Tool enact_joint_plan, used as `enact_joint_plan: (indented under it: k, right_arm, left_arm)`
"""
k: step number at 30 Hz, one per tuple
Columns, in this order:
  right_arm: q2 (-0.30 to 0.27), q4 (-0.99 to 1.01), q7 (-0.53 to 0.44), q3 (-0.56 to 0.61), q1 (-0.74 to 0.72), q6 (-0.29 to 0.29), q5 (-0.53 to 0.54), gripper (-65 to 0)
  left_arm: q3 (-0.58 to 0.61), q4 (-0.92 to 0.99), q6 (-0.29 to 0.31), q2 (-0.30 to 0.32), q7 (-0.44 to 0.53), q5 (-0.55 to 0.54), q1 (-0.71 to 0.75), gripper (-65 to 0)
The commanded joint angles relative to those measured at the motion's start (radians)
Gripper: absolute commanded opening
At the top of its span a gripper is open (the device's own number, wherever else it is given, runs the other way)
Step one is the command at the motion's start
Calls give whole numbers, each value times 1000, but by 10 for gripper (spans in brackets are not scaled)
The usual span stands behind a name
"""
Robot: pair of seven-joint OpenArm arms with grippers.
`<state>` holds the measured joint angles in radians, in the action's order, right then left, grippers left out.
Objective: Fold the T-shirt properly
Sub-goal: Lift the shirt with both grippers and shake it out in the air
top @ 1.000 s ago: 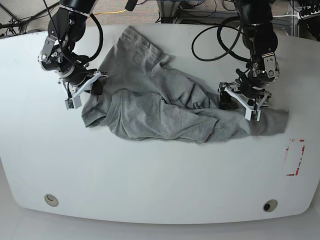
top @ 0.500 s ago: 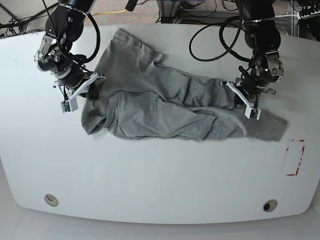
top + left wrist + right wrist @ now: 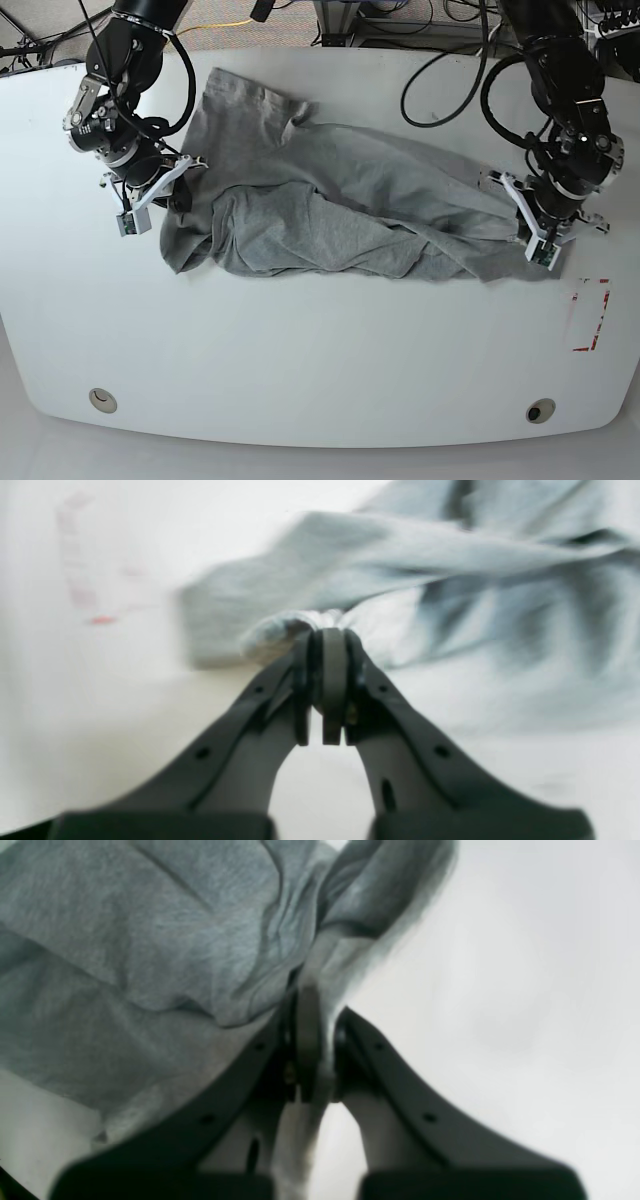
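— across the white table [image 3: 320, 360], where does the t-shirt [image 3: 330, 205] lie?
— stretched out between the two arms, grey and rumpled, one loose fold bunched over its lower middle. its far end runs toward the back edge of the table.
— what is the left gripper [image 3: 541, 243] doing?
— its jaws are pressed together on a bunched edge of the t-shirt at the end nearest the red tape marks [image 3: 590, 315]. the left wrist view shows a wad of cloth pinched right at the tips, though the picture is blurred.
— and the right gripper [image 3: 150, 205]?
— pinching the other end of the t-shirt. in the right wrist view a strip of grey cloth runs down between the closed jaws.
— any lettering showing?
— can't make any out on the side that faces up.
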<state>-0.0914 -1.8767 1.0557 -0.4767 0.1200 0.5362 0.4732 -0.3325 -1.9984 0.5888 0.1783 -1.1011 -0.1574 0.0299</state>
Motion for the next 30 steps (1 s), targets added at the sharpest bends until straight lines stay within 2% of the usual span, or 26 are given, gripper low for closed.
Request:
enact_joint_plan:
  k: [1,2,8,17,18,19,24,25,27,30]
  right_arm:
    - [-9,-17,-22,-3,-7,6,14,-650]
    - [-11,-17,-22,-3,-6,6,14,-650]
    - [-11,-17,-22,-3,-4,6,14,-650]
    - [-3,-17,-22,-1,-3,6,14,-650]
    - [-3,-17,-22,-1,-3,6,14,-650]
    - [-3,-17,-22,-1,-3,6,14,-650]
    - [0,-17,-22,0,-3,6,14,-650]
    - [0,-17,-22,0,-3,6,14,-650]
    - [0,-17,-22,0,-3,6,14,-650]
    - [0,-17,-22,0,8,6,17,-650]
  left_arm:
    - [-53,-17,82,34,-35,9,-9,-649]
    - [-80,-15,109,46,-64,12,-5,-647]
    - [-133,-12,109,91,-182,14,74,-646]
    - [-135,-11,109,103,-192,14,305,-639]
    - [-135,-11,109,103,-192,14,319,-622]
    - [-135,-11,109,103,-192,14,330,-575]
    - [-175,-11,109,85,-193,6,336,-268]
    - [-190,-11,109,76,-193,6,336,-225]
    - [-208,-11,109,63,-196,5,336,-169]
    - [-215,-12,109,57,-198,5,336,-179]
